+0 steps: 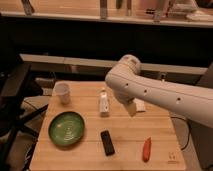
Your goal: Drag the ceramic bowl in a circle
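Observation:
The ceramic bowl (pixel 66 129) is a wide, shallow, glossy green dish with faint rings inside. It sits on the front left of the wooden table (pixel 125 130). My white arm reaches in from the right across the middle of the view. My gripper (pixel 131 108) hangs below the arm over the table's middle, to the right of the bowl and well apart from it. Nothing shows in the gripper.
A small white cup (pixel 62 93) stands behind the bowl at the back left. A white bottle (pixel 104 102) lies mid-table, just left of the gripper. A black block (pixel 107 142) and an orange-red stick (pixel 146 149) lie near the front. A white item (pixel 140 105) sits behind the gripper.

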Motion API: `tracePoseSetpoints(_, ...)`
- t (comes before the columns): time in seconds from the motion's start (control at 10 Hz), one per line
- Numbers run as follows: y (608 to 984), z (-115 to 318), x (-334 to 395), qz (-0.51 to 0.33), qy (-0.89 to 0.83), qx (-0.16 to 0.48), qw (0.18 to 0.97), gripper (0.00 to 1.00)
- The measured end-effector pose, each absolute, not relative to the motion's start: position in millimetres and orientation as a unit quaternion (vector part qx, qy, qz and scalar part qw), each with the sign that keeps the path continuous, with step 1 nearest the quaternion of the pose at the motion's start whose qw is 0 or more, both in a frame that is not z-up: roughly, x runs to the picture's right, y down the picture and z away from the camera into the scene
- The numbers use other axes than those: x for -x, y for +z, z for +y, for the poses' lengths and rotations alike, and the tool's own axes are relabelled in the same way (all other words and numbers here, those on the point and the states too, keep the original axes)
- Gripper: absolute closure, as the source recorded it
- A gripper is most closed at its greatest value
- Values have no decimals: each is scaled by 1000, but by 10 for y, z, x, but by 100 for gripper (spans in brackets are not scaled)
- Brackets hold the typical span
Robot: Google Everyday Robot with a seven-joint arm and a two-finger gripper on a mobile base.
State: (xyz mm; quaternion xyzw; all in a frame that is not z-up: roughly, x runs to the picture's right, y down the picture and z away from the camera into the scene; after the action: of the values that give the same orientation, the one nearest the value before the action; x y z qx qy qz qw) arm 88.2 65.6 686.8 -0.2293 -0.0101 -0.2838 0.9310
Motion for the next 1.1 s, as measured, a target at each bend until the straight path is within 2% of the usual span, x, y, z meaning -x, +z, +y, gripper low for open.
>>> tracePoseSetpoints(1.1,6973,557,-529,-34,-366,211,906,20)
